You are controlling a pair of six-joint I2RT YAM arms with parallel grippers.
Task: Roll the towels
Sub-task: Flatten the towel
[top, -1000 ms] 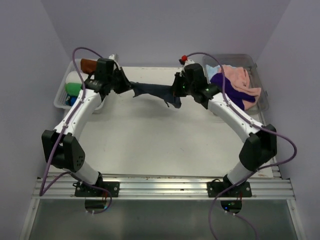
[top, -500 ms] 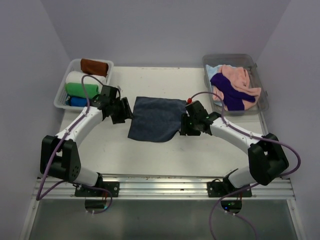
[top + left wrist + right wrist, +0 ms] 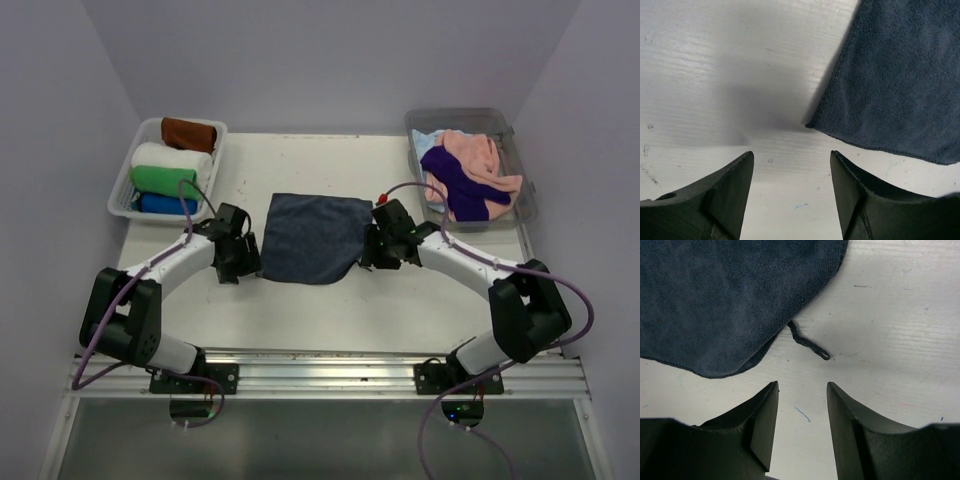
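Note:
A dark grey-blue towel [image 3: 312, 236] lies spread flat on the white table [image 3: 300, 300], between the two arms. My left gripper [image 3: 247, 262] stands open just off the towel's near left corner [image 3: 812, 125], with bare table between its fingers [image 3: 735, 185]. My right gripper [image 3: 368, 252] is open too, just off the towel's near right corner [image 3: 725, 365], beside the towel's loop tag [image 3: 807, 342]. Neither gripper holds anything. Rolled towels [image 3: 170, 170] in rust-brown, white, green and blue sit in the left bin. Loose pink, purple and pale blue towels [image 3: 465, 175] fill the right bin.
A white bin [image 3: 122, 195] stands at the back left of the table and a larger clear bin [image 3: 525, 200] at the back right. Purple walls close in on three sides. The arms' rail [image 3: 320, 375] runs along the near edge.
A second ago both grippers held the dark towel stretched in the air at the back. They came toward the near side, laid it flat, opened and let go.

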